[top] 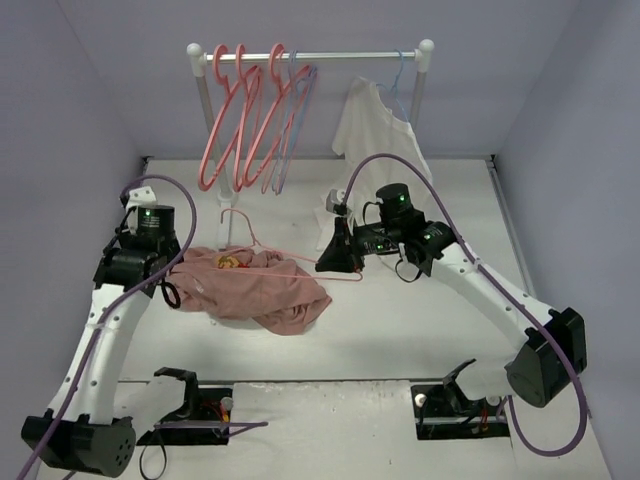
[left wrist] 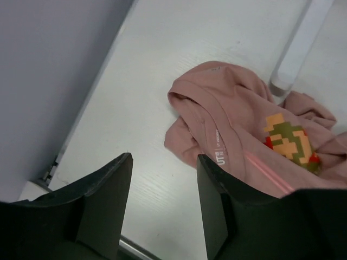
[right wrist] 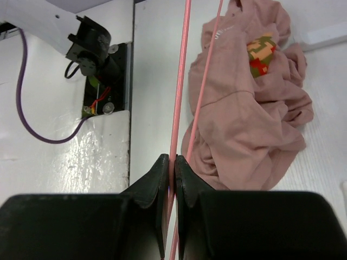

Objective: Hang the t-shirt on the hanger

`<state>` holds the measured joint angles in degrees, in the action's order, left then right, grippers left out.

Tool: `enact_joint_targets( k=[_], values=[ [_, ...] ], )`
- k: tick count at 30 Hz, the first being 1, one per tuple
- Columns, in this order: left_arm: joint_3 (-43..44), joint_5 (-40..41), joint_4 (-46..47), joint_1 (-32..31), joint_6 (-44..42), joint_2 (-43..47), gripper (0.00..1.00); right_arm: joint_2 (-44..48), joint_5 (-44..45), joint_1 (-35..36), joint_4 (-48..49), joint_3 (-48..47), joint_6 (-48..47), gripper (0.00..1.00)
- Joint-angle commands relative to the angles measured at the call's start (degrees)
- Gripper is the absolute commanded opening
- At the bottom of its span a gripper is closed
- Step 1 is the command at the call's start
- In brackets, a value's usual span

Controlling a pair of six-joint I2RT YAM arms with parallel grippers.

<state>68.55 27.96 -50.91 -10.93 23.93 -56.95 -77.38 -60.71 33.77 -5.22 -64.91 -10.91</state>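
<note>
The salmon-pink t-shirt (top: 258, 287) lies crumpled on the table left of centre, its yellow-and-red print (top: 233, 262) facing up. A coral-pink hanger (top: 300, 262) is held above it, hook toward the rack. My right gripper (top: 340, 262) is shut on the hanger's right end; the right wrist view shows the jaws (right wrist: 174, 162) pinching the thin bar (right wrist: 180, 81) beside the shirt (right wrist: 249, 119). My left gripper (top: 172, 285) is open and empty at the shirt's left edge. In the left wrist view the gripper (left wrist: 164, 184) hovers over bare table next to the collar (left wrist: 217, 124).
A white clothes rack (top: 310, 56) stands at the back with several coral-pink hangers (top: 235, 120), a lavender one (top: 290, 120) and a white shirt (top: 375, 130) on a pale blue hanger. Its white foot (left wrist: 295, 54) lies just behind the t-shirt. Purple walls enclose the table.
</note>
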Motion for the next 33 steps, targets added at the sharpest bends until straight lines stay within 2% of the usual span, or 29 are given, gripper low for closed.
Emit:
enact_joint_targets(
  k=[1,2,3,5,15,21,33],
  values=[
    [-8.05,-9.86,12.51,9.9,0.05,-1.93,0.46,3.73,4.65,-0.72,6.36,0.22,2.13,0.0],
    [-11.73,-11.77,14.54,13.04,-0.54,-2.11,0.46,4.34,5.76,-0.81,6.36,0.57,2.81,0.0],
    [-11.82,-11.86,17.02,15.34,-0.56,-2.11,0.46,5.05,5.78,-0.9,6.37,0.58,2.83,0.0],
    [-16.45,-17.78,24.2,19.52,-1.99,-3.16,0.45,7.1,6.39,-1.33,6.45,1.75,3.56,0.0],
    [-22.56,-20.17,38.96,23.23,-2.92,-13.34,0.45,15.2,8.31,-2.69,6.36,4.59,6.05,0.0],
    [-20.53,-19.26,37.34,23.76,-2.83,-21.66,0.45,17.62,8.38,-2.98,6.36,4.91,6.75,0.0],
    [-21.09,-18.65,40.1,24.9,-4.42,-25.49,0.45,17.7,7.71,-3.71,6.36,5.58,6.51,0.0]
  ],
)
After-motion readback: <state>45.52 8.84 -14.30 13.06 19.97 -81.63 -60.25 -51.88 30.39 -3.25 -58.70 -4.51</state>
